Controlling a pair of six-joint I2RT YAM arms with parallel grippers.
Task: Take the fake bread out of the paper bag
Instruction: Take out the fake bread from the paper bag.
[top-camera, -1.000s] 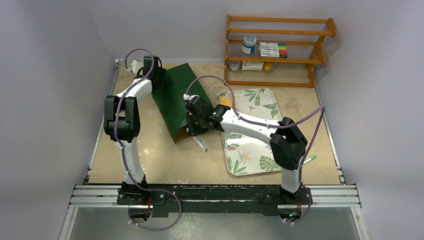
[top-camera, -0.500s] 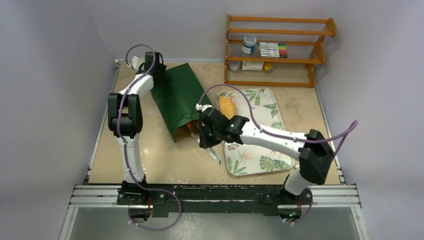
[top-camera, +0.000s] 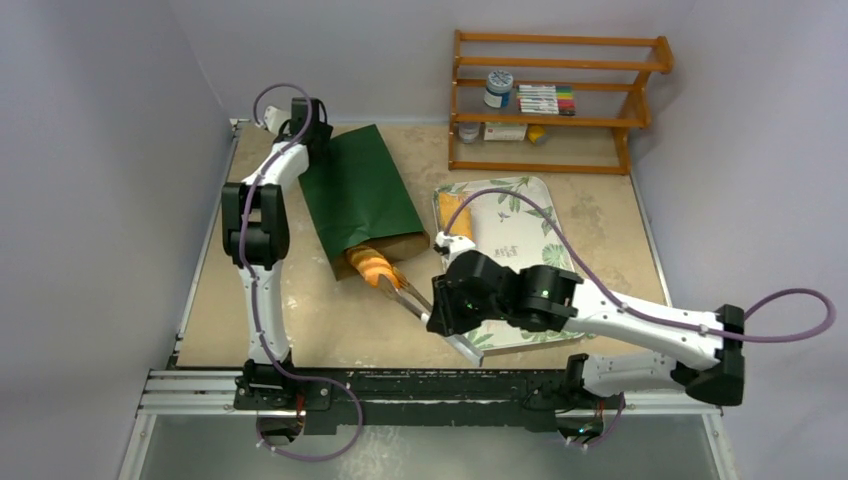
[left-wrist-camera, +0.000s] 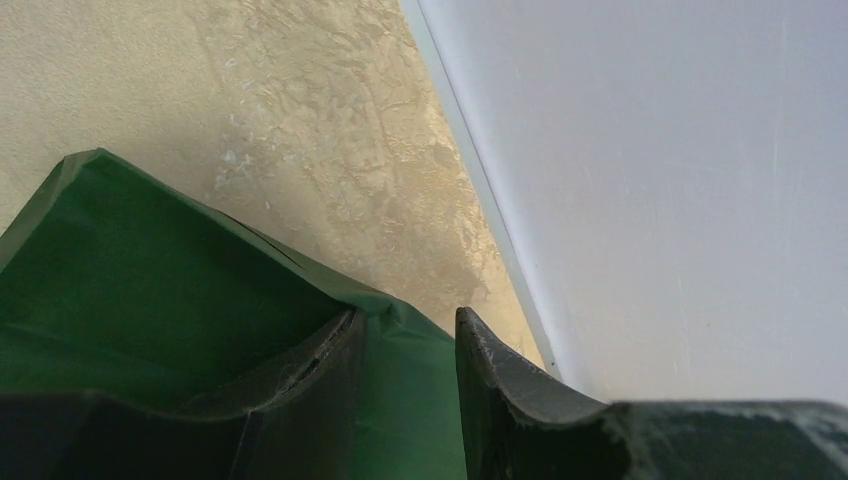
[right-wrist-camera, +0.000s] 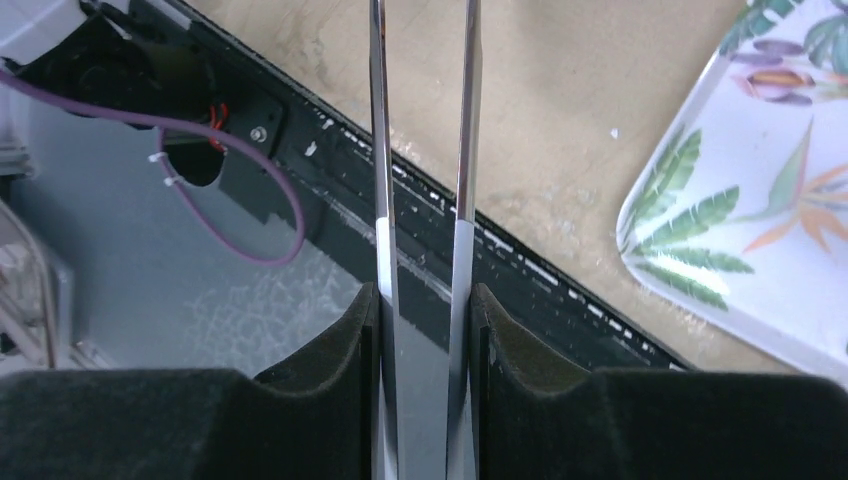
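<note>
The dark green paper bag (top-camera: 358, 195) lies flat at the back left, its brown mouth towards the near side. An orange fake bread loaf (top-camera: 370, 266) sticks halfway out of that mouth. My right gripper (top-camera: 445, 318) is shut on metal tongs (top-camera: 405, 296), whose far ends reach the loaf. In the right wrist view the two tong arms (right-wrist-camera: 378, 150) run up between the fingers of the right gripper (right-wrist-camera: 422, 295). My left gripper (top-camera: 312, 135) is at the bag's far end. In the left wrist view the left gripper (left-wrist-camera: 405, 330) has the green paper (left-wrist-camera: 150, 270) pinched between its fingers.
A leaf-patterned tray (top-camera: 530, 195) lies right of the bag, with an orange bread piece (top-camera: 452, 238) at its left edge, partly hidden by the right arm. A wooden shelf (top-camera: 555, 100) with jars and markers stands at the back. The black rail (top-camera: 430, 390) runs along the near edge.
My right arm has drawn back towards the near edge with the tongs, and the orange loaf has come partway out of the bag's mouth. The bag has swung slightly, its far end held.
</note>
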